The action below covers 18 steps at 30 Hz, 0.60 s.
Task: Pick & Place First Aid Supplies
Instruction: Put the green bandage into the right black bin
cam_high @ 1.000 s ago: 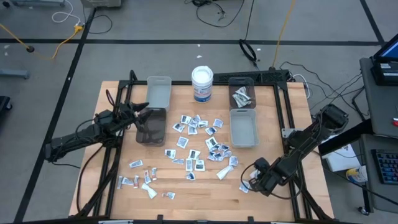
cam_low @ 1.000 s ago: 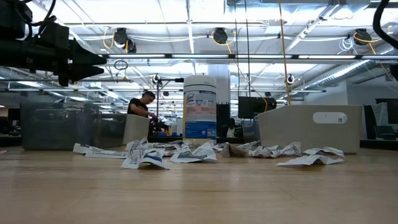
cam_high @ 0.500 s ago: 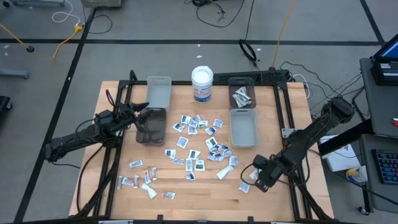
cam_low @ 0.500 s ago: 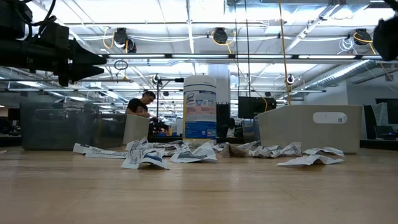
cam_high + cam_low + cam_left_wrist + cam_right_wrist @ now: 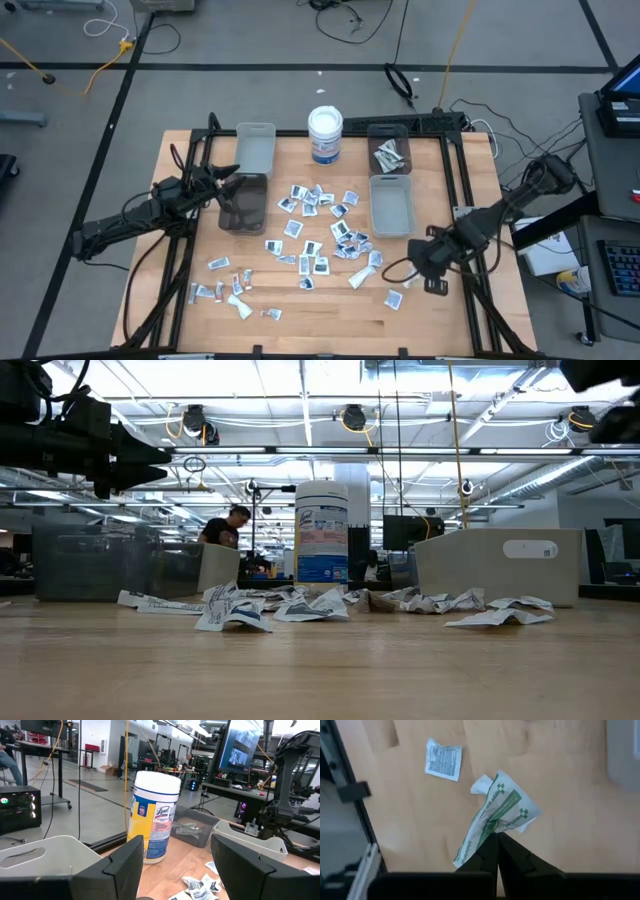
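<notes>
The first aid supplies (image 5: 320,240) lie scattered as small flat packets over the middle of the wooden table. One crumpled green-and-white sachet (image 5: 502,815) is up off the table near the right edge, with my right gripper (image 5: 418,262) shut on it. A white square packet (image 5: 443,760) lies on the wood below it. My left gripper (image 5: 228,178) waits open and level at the table's left, over a dark bin (image 5: 242,203). My right gripper pinches the sachet's lower crumpled edge (image 5: 492,827) between its two shut fingers (image 5: 487,851). The fingers point steeply down from above. The sachet sticks out past the fingertips, bent and creased, clear of the table.
A white round tub (image 5: 325,135) stands at the far middle. A grey bin (image 5: 255,148) is behind the dark one on the left. On the right are a grey bin (image 5: 390,205) and a bin holding packets (image 5: 388,150). Black frame rails (image 5: 462,200) run along the table's sides.
My right gripper has risen and gone toward the table's far edge, away from the packet near the front right, and its wrist has rolled. It has stayed shut.
</notes>
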Motion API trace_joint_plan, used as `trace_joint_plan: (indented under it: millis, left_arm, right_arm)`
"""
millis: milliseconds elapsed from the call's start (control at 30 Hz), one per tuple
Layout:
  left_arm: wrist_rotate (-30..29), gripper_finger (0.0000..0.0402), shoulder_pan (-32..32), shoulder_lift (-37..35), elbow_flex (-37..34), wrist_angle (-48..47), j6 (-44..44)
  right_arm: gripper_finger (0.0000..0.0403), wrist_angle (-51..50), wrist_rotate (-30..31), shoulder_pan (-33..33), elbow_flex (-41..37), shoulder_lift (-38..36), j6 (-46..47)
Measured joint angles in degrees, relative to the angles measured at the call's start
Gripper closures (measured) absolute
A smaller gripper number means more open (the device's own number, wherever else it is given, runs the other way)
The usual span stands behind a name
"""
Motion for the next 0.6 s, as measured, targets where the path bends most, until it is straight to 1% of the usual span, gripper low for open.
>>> trace_joint_plan:
  millis: [133, 367, 467, 600]
  left_arm:
    - [0.00, 0.0165, -0.01, -0.02, 0.00, -0.02, 0.00]
    - [0.00, 0.0165, -0.01, -0.01, 0.00, -0.02, 0.00]
    - [0.00, 0.0165, -0.02, -0.01, 0.00, -0.01, 0.00]
    - [0.00, 0.0165, 0.00, -0.02, 0.00, -0.01, 0.00]
  right_arm:
    - [0.0403, -2.25, -2.57, -2.45, 3.07, 1.24, -8.45]
    - [0.0403, -5.21, -3.02, -7.33, 6.79, 3.82, -22.73]
    - [0.0403, -6.76, -2.66, -12.50, 8.13, 4.69, -28.21]
    - [0.0403, -8.40, -1.27, -21.69, 9.04, 5.48, -33.61]
